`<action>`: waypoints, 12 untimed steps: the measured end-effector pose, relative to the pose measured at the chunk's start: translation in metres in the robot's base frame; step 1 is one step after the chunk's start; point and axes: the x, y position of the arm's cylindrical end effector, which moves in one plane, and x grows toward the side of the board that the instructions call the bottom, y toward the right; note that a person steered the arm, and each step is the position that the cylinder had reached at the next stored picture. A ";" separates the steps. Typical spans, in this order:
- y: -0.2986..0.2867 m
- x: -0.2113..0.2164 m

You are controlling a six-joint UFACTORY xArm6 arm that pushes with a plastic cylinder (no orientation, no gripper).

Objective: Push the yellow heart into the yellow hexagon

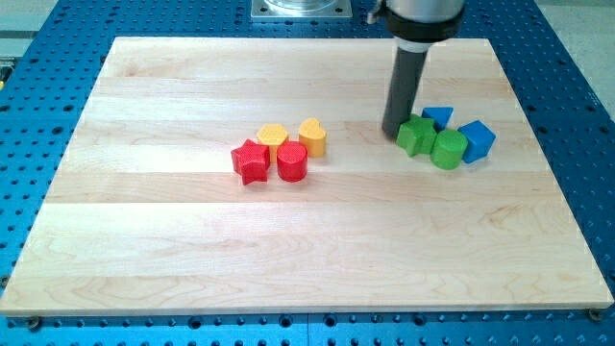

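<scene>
trouble brewing: my tip (pixel 395 132) touches the green star (pixel 416 135), no jaws, holding nothing. yellow heart (pixel 312 136) sits just beside yellow hexagon (pixel 273 137); a skewed shove could scatter the red blocks.

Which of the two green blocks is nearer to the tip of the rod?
The green star-like block is nearer: it sits just at the view's right of my tip, almost touching it. The green cylinder lies farther to the view's right, beside the blue blocks.
</scene>
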 end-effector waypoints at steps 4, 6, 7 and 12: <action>0.041 -0.024; 0.046 -0.024; 0.046 -0.025; -0.082 0.008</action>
